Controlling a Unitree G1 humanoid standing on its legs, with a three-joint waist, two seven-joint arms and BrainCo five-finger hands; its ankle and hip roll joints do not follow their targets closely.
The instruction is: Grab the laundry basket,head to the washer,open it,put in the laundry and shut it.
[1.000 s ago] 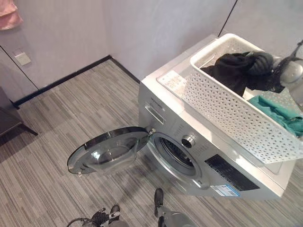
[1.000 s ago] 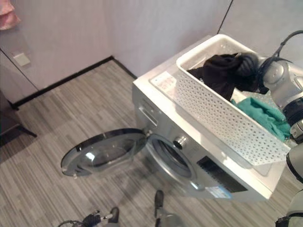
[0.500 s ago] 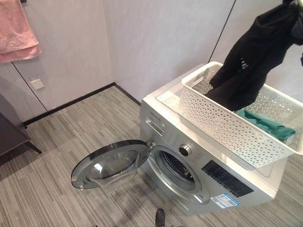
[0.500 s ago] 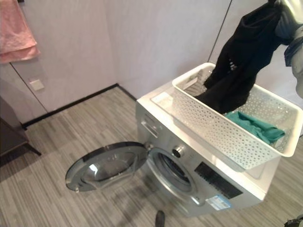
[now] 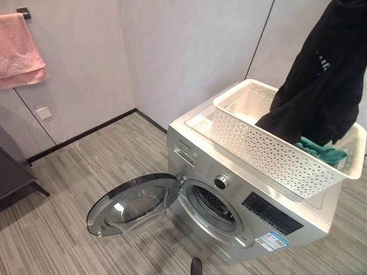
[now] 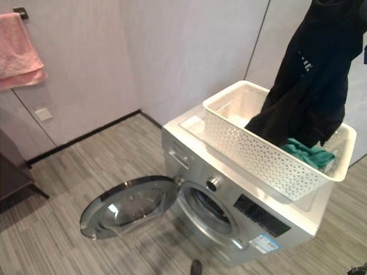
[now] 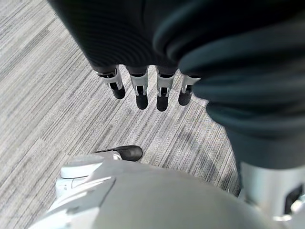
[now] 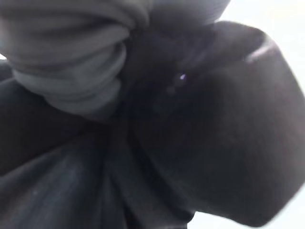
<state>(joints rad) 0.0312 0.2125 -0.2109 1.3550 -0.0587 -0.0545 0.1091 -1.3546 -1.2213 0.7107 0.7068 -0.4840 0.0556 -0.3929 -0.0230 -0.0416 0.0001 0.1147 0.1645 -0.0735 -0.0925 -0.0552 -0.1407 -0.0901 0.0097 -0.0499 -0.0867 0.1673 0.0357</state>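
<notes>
A silver washer stands with its round glass door swung wide open to the left, showing the dark drum opening. On top sits a white perforated laundry basket. A black garment hangs high above the basket's right end, its lower hem still inside. It is bunched against my right hand, which grips it. A teal cloth lies in the basket beneath it. My left hand hangs over the striped floor with straight fingers, holding nothing.
A pink towel hangs on the wall at the far left, above a wall socket. Dark furniture stands at the left edge. The grey wall runs right behind the washer. Striped floor lies open to the left of the door.
The black garment has gone from lying in the basket to hanging high above it, lifted by my right hand. The camera has tilted up, showing more wall.
</notes>
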